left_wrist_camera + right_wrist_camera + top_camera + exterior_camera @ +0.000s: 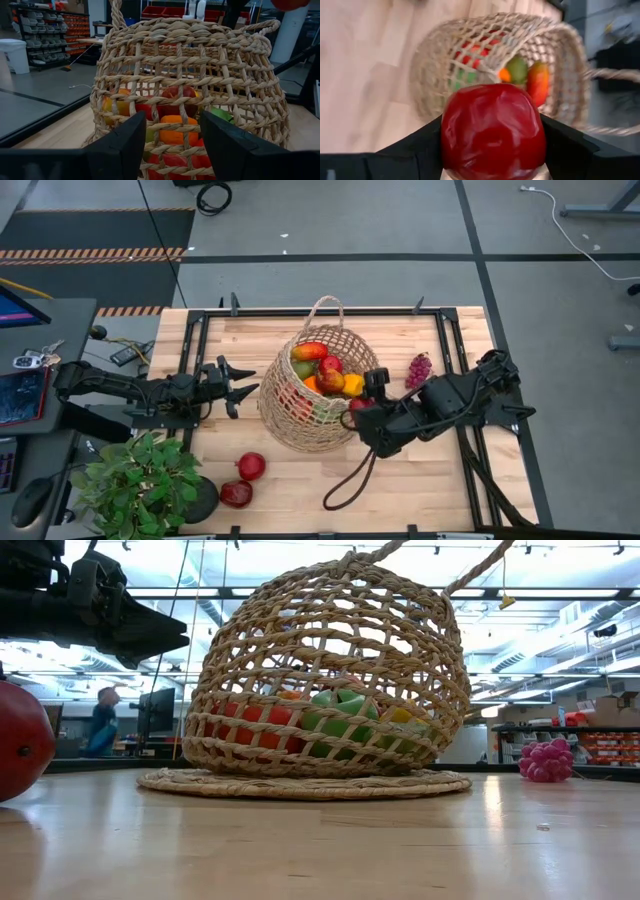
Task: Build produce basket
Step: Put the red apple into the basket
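Carrying a glossy red round fruit clamped between its fingers, the right gripper hovers beside the large tan wicker basket, evidently to add it; left gripper, jaws apart, waits at the basket's opposite side

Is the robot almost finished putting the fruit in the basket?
Partly. The basket already holds several fruits. The right gripper holds a red fruit beside it. Two red fruits and the grapes lie on the table. The left gripper is open, empty.
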